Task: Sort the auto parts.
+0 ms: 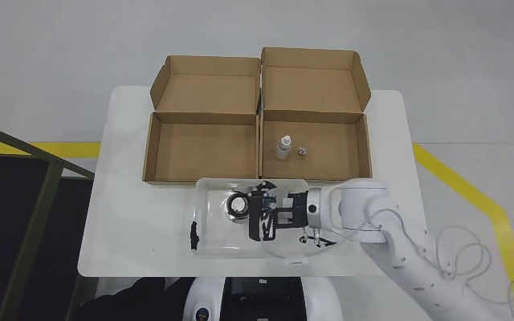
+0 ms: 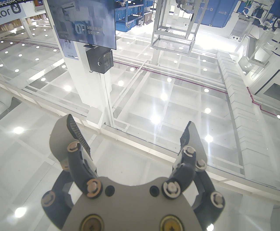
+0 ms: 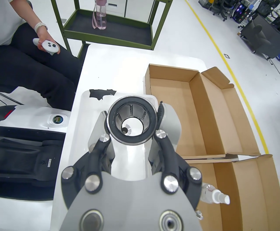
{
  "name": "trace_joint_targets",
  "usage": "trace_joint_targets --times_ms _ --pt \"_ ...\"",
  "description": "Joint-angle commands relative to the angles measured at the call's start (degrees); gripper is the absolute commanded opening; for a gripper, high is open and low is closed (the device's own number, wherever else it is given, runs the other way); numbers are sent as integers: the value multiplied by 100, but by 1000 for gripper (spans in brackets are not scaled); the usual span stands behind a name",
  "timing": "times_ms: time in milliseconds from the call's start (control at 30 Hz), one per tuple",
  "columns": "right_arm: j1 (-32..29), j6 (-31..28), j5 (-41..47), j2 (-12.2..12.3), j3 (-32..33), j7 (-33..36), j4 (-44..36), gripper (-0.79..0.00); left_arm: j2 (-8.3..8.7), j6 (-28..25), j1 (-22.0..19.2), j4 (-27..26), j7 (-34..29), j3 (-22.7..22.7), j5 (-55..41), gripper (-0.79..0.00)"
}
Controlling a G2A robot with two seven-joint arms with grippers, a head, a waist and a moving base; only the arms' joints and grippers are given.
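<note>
- A white table point(image 1: 120, 201) bears two open cardboard boxes side by side at its far half, their lids folded back away from the robot.
- The left box point(image 1: 201, 152) shows a bare floor.
- The right box point(image 1: 337, 148) holds a small spray bottle point(image 1: 283, 146) standing upright and a small metal part point(image 1: 303, 150) just beside it, both near the wall shared with the left box.
- A clear plastic tray point(image 1: 210, 241) sits on the near side of the table, just beside the boxes' near walls. Those walls stand between the tray and the box floors.
- A scrap of black tape point(image 1: 193, 235) sticks to the tray's left rim.
- A green metal shelf point(image 3: 109, 32) stands on the floor beyond the table's left end, with a pink bottle point(image 3: 99, 15) on it.
- The right gripper point(image 3: 132, 118) hangs over the tray and pinches the bearing point(image 1: 238, 207), a metal sleeve with a black ring on its end. One finger presses on each side of the outer wall, and the bore faces the wrist camera.
- The bearing is above the left part of the tray, near the corner where the two boxes meet.
- The left gripper point(image 2: 129, 122) is spread wide with nothing between its ribbed pads, seen against the hall's lit ceiling.
</note>
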Motion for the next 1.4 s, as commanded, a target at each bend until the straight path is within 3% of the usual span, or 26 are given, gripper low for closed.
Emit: trace_joint_targets --times_ms 0,1033,1367 --pt "-14 -5 20 12 72 -31 -25 -785 0 0 0 0 0 0 0 0" --pt "-222 -209 403 136 695 -553 -163 -785 0 0 0 0 0 0 0 0" --pt "162 -46 271 26 181 -504 170 -785 0 0 0 0 0 0 0 0"
